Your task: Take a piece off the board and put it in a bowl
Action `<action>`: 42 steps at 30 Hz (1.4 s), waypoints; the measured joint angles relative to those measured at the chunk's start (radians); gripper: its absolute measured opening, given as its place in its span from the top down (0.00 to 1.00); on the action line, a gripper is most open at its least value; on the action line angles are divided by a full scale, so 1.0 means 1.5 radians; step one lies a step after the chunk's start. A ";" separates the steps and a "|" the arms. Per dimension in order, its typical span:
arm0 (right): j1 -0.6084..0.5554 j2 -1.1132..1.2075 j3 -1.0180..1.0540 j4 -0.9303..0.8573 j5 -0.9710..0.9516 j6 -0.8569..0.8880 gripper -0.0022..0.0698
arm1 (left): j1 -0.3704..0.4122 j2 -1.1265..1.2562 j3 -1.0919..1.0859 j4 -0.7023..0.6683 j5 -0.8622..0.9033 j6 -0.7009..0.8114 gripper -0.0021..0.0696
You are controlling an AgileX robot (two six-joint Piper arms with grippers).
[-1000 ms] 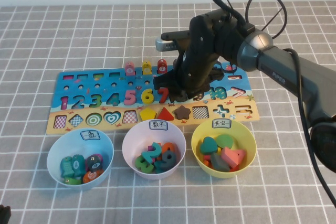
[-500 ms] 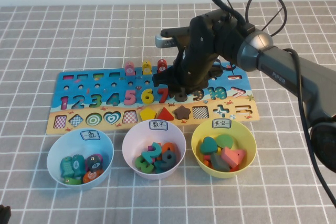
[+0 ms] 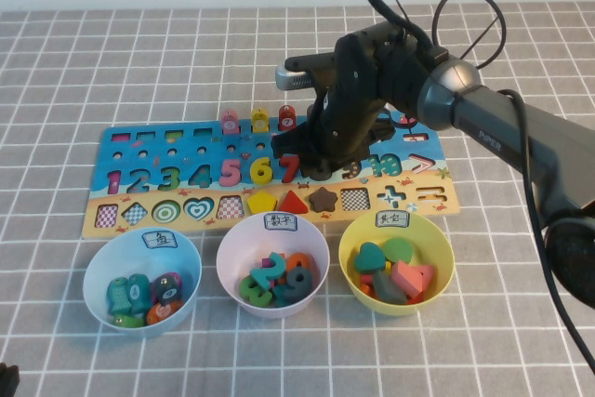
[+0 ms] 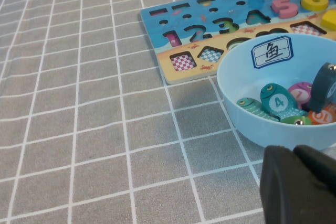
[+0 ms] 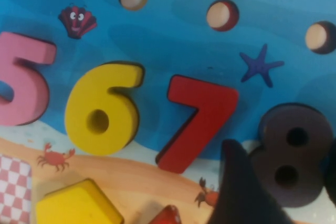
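Note:
The dark brown 8 (image 3: pixel 321 172) (image 5: pixel 294 153) is at its place on the long blue board (image 3: pixel 186 151) (image 5: pixel 173 30), just right of the red 7 (image 5: pixel 197 121). My right gripper (image 3: pixel 321 165) (image 5: pixel 283 156) reaches down over it, with one finger on each side of the 8, closing on it. The pale pink bowl (image 3: pixel 228 248) stands in front of the board's middle and holds several number pieces. My left gripper (image 4: pixel 291 153) is shut and empty, low at the near left beside the light blue bowl (image 4: pixel 231 77).
The light blue bowl (image 3: pixel 93 271) with fish pieces stands to the left of the pink bowl, and a yellow bowl (image 3: pixel 442 248) with shape pieces to its right. Three pegs (image 3: pixel 259 120) stand on the board's far side. The right arm's cable loops above the board.
My right gripper has moved slightly sideways over the 8's place and the 8 has come into sight under it. The left arm has not moved.

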 joint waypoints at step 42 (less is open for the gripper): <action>0.000 -0.003 -0.065 -0.022 0.093 0.000 0.66 | 0.000 0.000 0.000 0.000 0.000 0.000 0.98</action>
